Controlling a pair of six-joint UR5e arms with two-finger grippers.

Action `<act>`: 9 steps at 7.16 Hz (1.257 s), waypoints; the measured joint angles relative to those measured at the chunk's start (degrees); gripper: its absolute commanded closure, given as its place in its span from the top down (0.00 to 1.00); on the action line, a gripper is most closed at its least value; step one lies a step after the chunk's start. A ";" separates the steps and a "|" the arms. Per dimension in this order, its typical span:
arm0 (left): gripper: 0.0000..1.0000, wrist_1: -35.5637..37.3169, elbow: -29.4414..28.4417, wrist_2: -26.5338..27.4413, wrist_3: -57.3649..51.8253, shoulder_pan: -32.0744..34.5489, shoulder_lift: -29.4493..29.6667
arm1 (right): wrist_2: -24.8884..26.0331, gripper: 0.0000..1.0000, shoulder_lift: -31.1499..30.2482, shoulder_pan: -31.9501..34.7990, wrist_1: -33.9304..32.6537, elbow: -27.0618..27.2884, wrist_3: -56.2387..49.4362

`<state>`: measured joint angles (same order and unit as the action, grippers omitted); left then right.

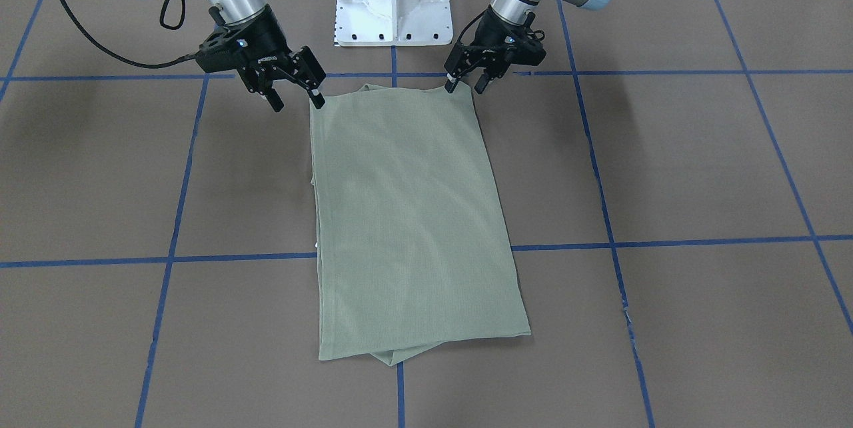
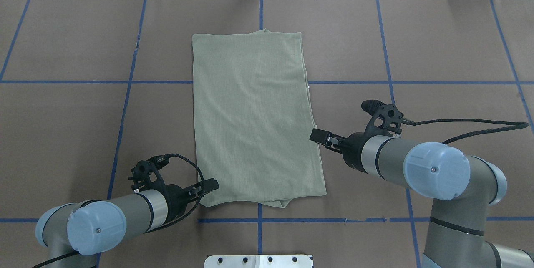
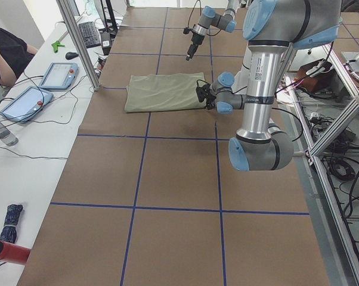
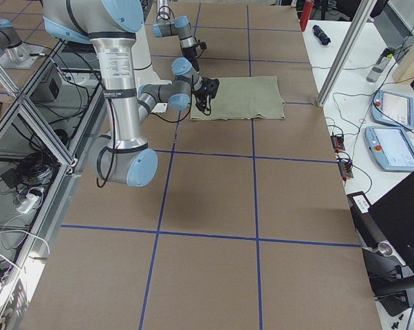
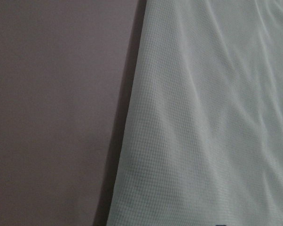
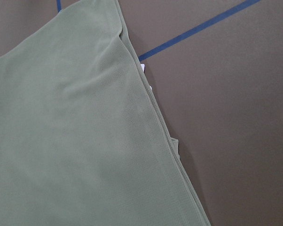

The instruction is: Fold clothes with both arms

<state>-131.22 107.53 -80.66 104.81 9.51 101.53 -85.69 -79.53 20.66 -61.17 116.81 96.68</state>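
Neatly folded shirt (image 1: 406, 215), left pincer (image 1: 466, 89) and right pincer (image 1: 298, 105) released, beside its corners

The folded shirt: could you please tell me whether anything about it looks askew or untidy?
Slightly. The shirt lies skewed to the blue tape lines, and at its end farthest from the robot an under-layer pokes past the folded edge.
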 measured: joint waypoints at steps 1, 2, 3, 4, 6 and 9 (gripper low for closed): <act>0.86 0.00 -0.58 -0.02 0.03 -0.01 0.39 | 0.00 1.00 0.04 0.00 0.00 0.00 0.00; 0.86 -0.02 -0.94 -0.02 0.04 -0.01 0.67 | 0.00 1.00 0.06 0.00 0.00 0.00 0.00; 0.80 -0.03 -1.14 -0.01 0.04 -0.15 0.82 | 0.00 1.00 0.07 0.00 0.00 0.00 -0.02; 0.66 -0.02 -1.22 0.03 0.07 -0.40 0.90 | 0.00 1.00 0.07 0.00 0.00 0.00 -0.06; 0.10 0.00 -1.26 0.49 0.21 -0.83 1.17 | 0.00 1.00 0.07 0.00 0.00 -0.06 -0.08; 0.00 -0.02 -1.17 0.89 0.15 -0.96 1.00 | 0.27 0.99 0.21 -0.55 -0.14 -0.22 0.05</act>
<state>-131.24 106.36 -79.77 104.96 8.55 102.53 -85.42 -79.32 20.11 -61.31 116.59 96.73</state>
